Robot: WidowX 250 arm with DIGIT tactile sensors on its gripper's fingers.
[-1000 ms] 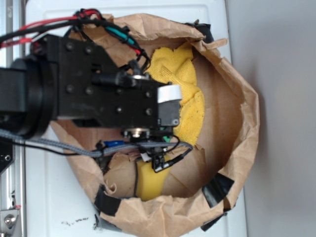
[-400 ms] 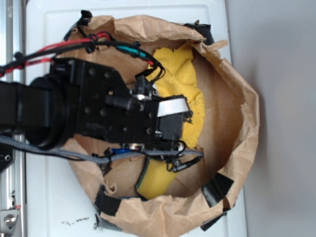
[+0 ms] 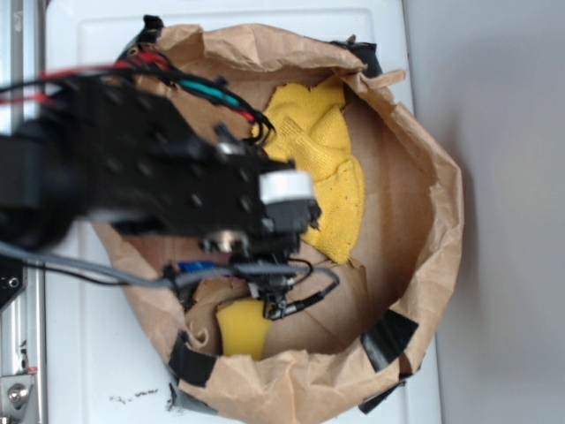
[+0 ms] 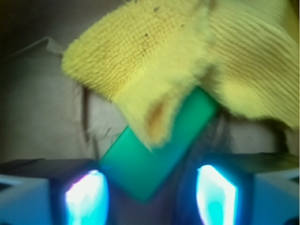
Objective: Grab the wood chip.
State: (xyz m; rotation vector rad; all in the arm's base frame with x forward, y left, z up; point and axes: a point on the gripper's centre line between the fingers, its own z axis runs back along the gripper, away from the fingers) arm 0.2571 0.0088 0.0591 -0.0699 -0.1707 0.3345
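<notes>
Since a second ago the arm has swung toward the upper left and the yellow block sits further left.

Inside the brown paper bag on the white table, the arm reaches in from the left, wrist low over the yellow cloth. In the wrist view the gripper has its fingers spread, straddling the near end of the green block, whose far end is tucked under a cloth fold. The wood chip is not clearly visible; a dark streaky blur just right of the green block may be it. Judging so, a good grasp means shifting right, off the green block, and lowering clear of the cloth before closing.
</notes>
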